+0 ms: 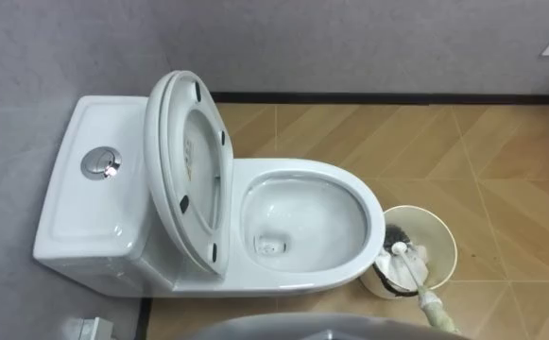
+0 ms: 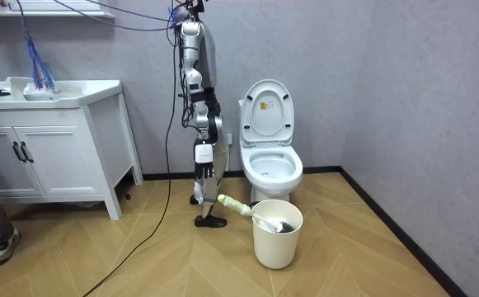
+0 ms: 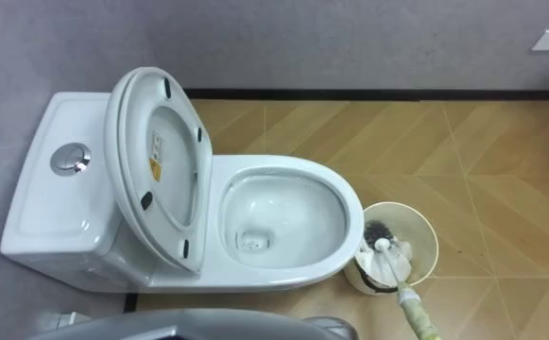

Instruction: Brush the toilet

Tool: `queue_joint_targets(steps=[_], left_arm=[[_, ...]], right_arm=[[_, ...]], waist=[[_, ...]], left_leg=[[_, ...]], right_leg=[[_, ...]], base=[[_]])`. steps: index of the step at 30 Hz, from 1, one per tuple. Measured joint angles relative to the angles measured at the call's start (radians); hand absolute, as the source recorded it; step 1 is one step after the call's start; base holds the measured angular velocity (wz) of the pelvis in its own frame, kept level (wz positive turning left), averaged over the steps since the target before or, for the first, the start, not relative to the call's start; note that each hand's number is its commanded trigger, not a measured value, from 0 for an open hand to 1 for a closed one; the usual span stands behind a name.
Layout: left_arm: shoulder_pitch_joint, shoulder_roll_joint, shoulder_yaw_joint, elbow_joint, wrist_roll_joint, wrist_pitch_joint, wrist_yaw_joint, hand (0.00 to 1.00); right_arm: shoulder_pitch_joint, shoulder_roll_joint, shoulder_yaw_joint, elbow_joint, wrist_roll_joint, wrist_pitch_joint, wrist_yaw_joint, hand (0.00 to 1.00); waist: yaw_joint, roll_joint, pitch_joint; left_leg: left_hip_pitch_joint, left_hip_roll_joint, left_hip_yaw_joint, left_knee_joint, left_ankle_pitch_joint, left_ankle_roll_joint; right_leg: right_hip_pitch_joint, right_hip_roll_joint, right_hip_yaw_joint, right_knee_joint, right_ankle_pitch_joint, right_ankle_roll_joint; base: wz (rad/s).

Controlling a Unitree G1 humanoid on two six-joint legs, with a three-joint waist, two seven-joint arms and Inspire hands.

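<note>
1 WC (image 1: 298, 170), 1 brush (image 1: 399, 248) in 1 bin (image 1: 437, 229)

toilet (image 1: 293, 170) — white | bin (image 1: 449, 241) — cream | brush (image 1: 399, 234) bristles black | floor (image 1: 501, 142) tan herringbone wood | wall (image 1: 350, 38) grey

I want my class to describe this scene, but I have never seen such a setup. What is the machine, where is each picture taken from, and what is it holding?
It is a humanoid robot on two legs, with five-fingered hands. The room view comes from a camera standing in the room: the robot stands beside the toilet, whose lid is up. The two eye views come from a camera on its head, looking down into the bowl. A pale bin stands on the floor by the bowl. The robot's right hand appears to grip a toilet brush, whose head rests in the bin.
</note>
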Motion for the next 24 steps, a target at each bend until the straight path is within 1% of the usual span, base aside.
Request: queue_joint_targets(steps=[8, 11, 12, 15, 17, 19, 21, 24], left_arm=[[-0.001, -0.001, -0.001, 0.002, -0.001, -0.003, 0.003, 0.00], [0.001, -0.003, -0.001, 0.002, -0.001, 0.002, 0.011, 0.00], [0.002, -0.003, -0.001, 0.001, 0.000, 0.004, 0.019, 0.00], [0.002, -0.002, -0.001, 0.000, 0.000, 0.009, 0.023, 0.00], [0.004, -0.001, 0.002, 0.000, 0.001, 0.011, 0.024, 0.00], [0.003, -0.002, 0.004, 0.000, 0.001, 0.009, 0.025, 0.00], [0.003, -0.002, 0.004, 0.000, 0.000, 0.008, 0.031, 0.00], [0.002, -0.003, 0.004, 0.000, 0.000, 0.002, 0.043, 0.00]], right_arm=[[0.000, 0.000, -0.001, 0.009, -0.002, 0.002, -0.004, 0.00], [0.001, 0.000, -0.001, 0.007, 0.020, 0.002, -0.035, 0.00], [0.000, 0.000, -0.003, 0.004, 0.041, 0.002, -0.049, 0.00], [0.000, -0.001, -0.031, -0.013, 0.070, 0.002, -0.097, 0.00], [0.001, -0.001, -0.060, -0.033, 0.093, 0.001, -0.123, 0.00], [-0.006, -0.001, -0.106, -0.047, 0.128, -0.009, -0.168, 0.00], [-0.009, -0.001, -0.131, -0.061, 0.166, -0.019, -0.200, 0.00], [-0.010, -0.001, -0.164, -0.083, 0.238, -0.050, -0.246, 0.00]], waist=[[0.001, -0.001, 0.0001], [0.003, 0.000, 0.0001], [0.004, 0.002, -0.0001], [0.002, 0.020, -0.0010], [0.001, 0.023, -0.0017], [0.000, 0.026, -0.0011], [-0.002, 0.026, -0.0009], [-0.003, 0.027, -0.0008]], left_leg=[[-0.002, 0.001, 0.001, -0.003, 0.000, 0.000], [-0.002, 0.001, 0.001, -0.006, 0.000, 0.000], [-0.003, 0.003, 0.000, -0.010, -0.001, 0.001], [-0.002, 0.013, -0.003, -0.023, -0.017, 0.005], [-0.002, 0.013, -0.002, -0.021, -0.017, 0.005], [-0.002, 0.013, 0.001, -0.021, -0.017, 0.005], [-0.003, 0.013, 0.001, -0.020, -0.017, 0.005], [-0.004, 0.013, 0.002, -0.018, -0.017, 0.005]], right_leg=[[-0.006, 0.001, 0.001, 0.002, 0.003, 0.000], [-0.007, 0.002, 0.001, 0.000, 0.004, 0.000], [-0.009, 0.004, 0.001, 0.000, 0.004, 0.000], [-0.017, 0.016, 0.003, 0.002, 0.006, -0.002], [-0.017, 0.017, 0.006, 0.004, 0.007, -0.002], [-0.022, 0.018, 0.011, 0.016, 0.006, -0.002], [-0.022, 0.019, 0.013, 0.014, 0.006, -0.003], [-0.022, 0.019, 0.015, 0.013, 0.006, -0.003]], base=[[0.00], [0.00], [0.00], [-0.02], [-0.06], [-0.05], [-0.02], [0.00]])
